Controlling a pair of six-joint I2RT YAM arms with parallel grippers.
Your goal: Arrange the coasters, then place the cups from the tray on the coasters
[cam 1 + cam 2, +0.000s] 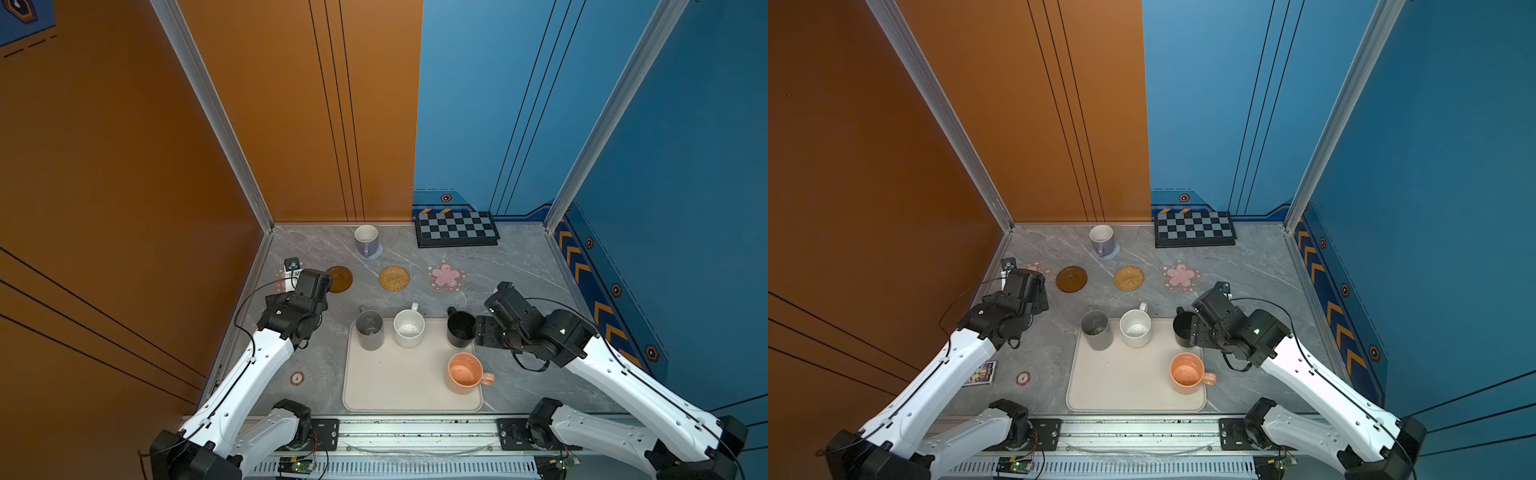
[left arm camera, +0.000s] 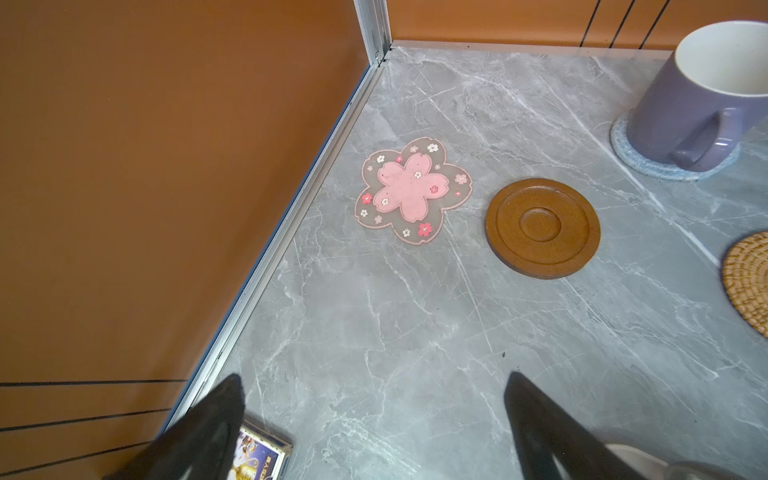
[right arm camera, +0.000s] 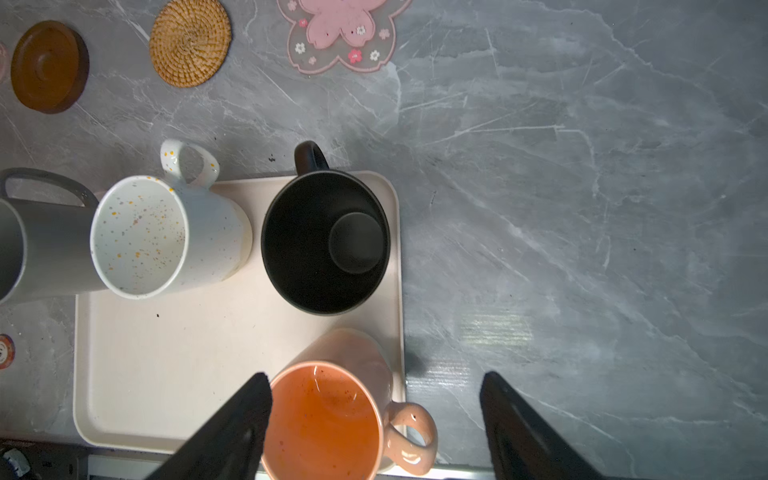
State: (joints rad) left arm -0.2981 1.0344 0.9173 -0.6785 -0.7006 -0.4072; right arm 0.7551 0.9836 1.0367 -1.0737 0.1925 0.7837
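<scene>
The cream tray (image 1: pixel 395 382) holds the grey cup (image 1: pixel 369 329), the speckled white cup (image 1: pixel 409 328), the black cup (image 1: pixel 460 329) and the peach cup (image 1: pixel 465 372). The lavender cup (image 1: pixel 366 240) stands on the grey-blue knitted coaster (image 2: pixel 631 156) at the back. In a row lie a pink flower coaster (image 2: pixel 411 189), the brown disc (image 1: pixel 339 279), the rattan round (image 1: pixel 394 278) and another flower coaster (image 1: pixel 445 275). My left gripper (image 2: pixel 374 382) is open over bare table near the left flower. My right gripper (image 3: pixel 374 378) is open, just right of the black cup; the peach cup (image 3: pixel 324 419) shows between its fingers, untouched.
A black-and-grey chequered board (image 1: pixel 457 229) lies by the back wall. A red-and-white round sticker (image 1: pixel 297 378) lies left of the tray, and a picture card (image 1: pixel 980 372) lies near the left wall. Walls close in the left, back and right sides.
</scene>
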